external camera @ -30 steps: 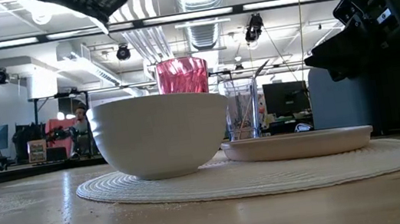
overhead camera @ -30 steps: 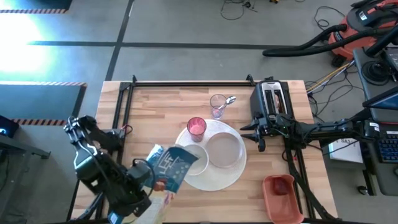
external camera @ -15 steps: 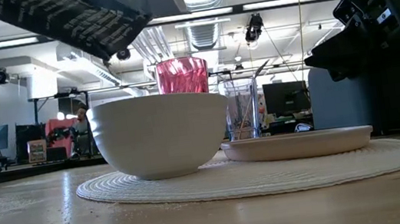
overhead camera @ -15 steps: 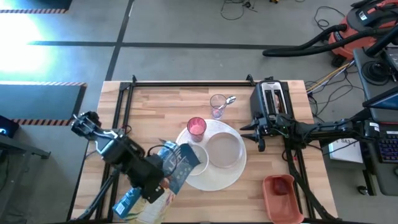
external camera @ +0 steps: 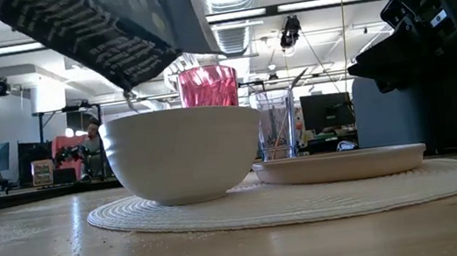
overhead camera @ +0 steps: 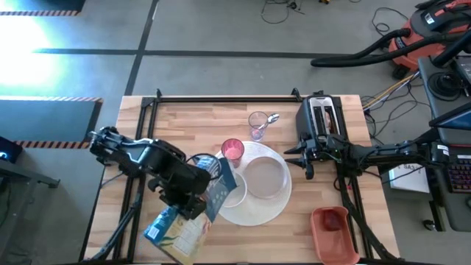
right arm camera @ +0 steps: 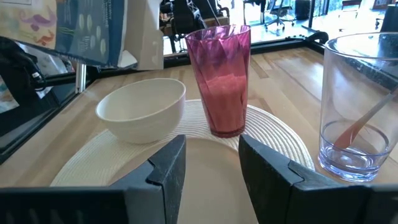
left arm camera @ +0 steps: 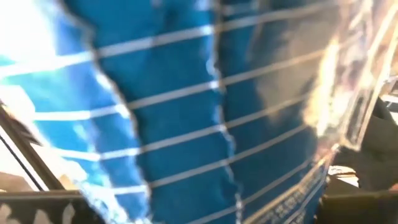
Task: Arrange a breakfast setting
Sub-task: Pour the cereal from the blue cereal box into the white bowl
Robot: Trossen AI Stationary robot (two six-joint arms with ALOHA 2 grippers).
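So far the white placemat (overhead camera: 254,213) carries the bowl (overhead camera: 232,188), the small plate (overhead camera: 265,177) and the pink cup (overhead camera: 232,150). The spoon (overhead camera: 271,118) sits in a clear glass (overhead camera: 257,124) off the mat, and something red lies in a tray (overhead camera: 335,234) near the table edge, so those seem left to place. The left gripper (overhead camera: 193,197) clamps a blue cereal bag (overhead camera: 182,224), its mouth tipped over the bowl just beyond the fingers. The right gripper (right arm camera: 210,168) waits beside the plate, fingers apart, holding nothing.
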